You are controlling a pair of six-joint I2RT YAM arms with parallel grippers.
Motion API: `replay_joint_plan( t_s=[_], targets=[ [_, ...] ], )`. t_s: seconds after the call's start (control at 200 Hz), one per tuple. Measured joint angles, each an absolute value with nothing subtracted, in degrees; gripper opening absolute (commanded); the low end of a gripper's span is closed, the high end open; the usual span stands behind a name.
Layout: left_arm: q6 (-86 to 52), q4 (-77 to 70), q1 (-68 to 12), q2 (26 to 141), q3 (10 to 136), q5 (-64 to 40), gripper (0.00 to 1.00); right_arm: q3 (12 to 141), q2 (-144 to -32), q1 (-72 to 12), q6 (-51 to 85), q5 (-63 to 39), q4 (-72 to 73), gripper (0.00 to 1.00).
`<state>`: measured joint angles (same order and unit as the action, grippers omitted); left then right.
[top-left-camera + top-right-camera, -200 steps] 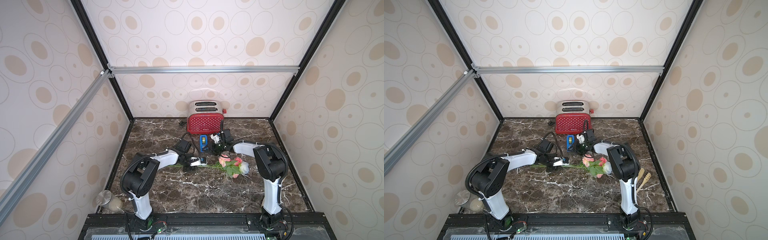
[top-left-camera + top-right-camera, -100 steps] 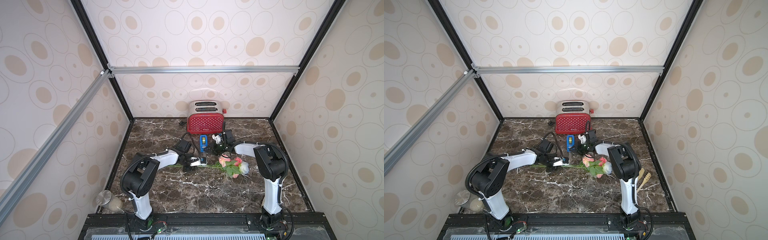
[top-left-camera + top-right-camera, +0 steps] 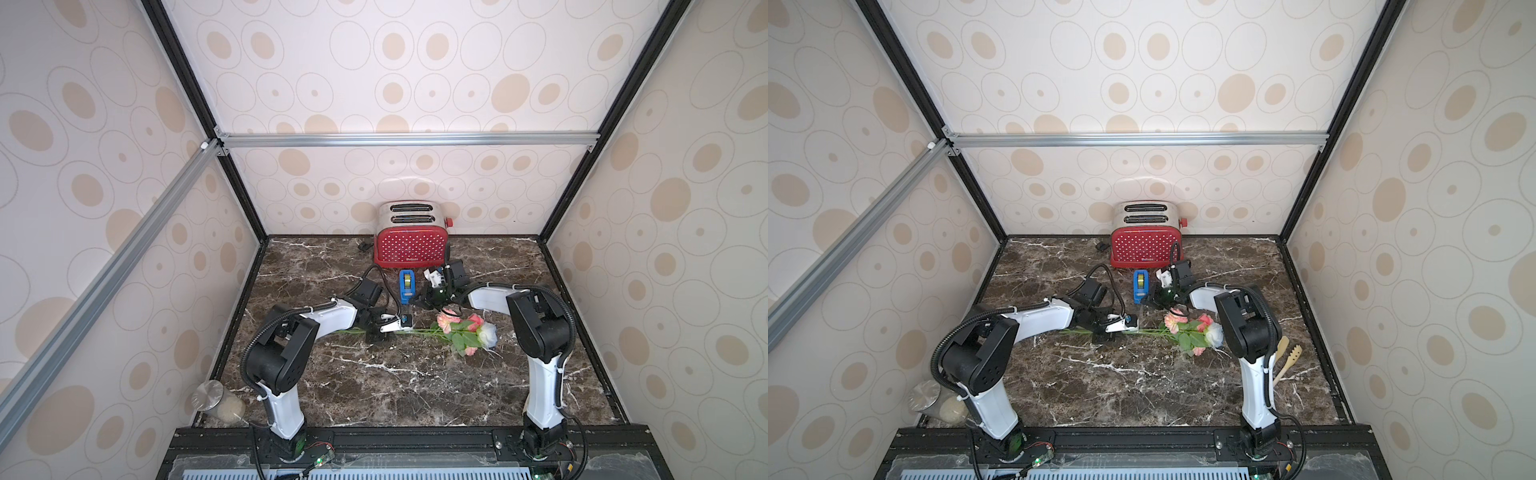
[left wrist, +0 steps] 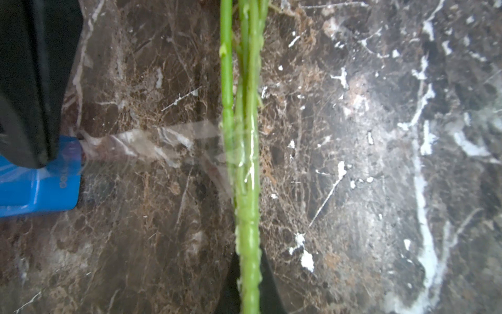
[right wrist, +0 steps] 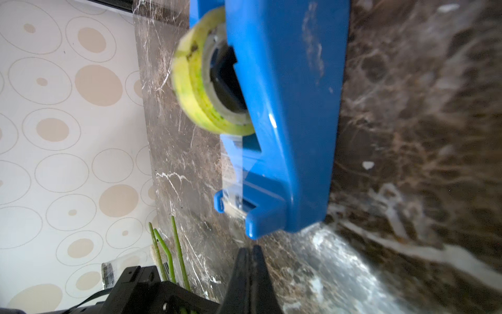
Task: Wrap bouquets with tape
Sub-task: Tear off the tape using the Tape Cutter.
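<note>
Left gripper (image 3: 399,326) clamps the thin green stems (image 4: 245,190) of the pink-peach flower bouquet (image 3: 461,330) on the dark marble (image 3: 374,395). Right gripper (image 5: 251,254), jaws together at the blue plastic tape dispenser (image 5: 285,108), should pull the clear strip (image 4: 141,144) taut, then tear.

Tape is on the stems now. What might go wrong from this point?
The tape strip runs uncut from the dispenser to the stems; pulling may drag the dispenser instead of tearing the tape.
The strip looks twisted near the dispenser and may stick to itself.
The shut right gripper, right by the dispenser, could nudge it.
</note>
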<state>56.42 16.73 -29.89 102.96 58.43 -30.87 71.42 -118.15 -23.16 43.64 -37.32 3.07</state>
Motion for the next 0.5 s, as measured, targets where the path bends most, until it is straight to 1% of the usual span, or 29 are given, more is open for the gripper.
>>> replay_joint_plan(
  t_s=[0.5],
  targets=[
    [56.64, 15.4, -29.82, 100.77, 58.22, -28.88, 0.0, 73.12, -117.16, -26.15, 40.69, -26.09, -2.33, 0.0]
  ],
)
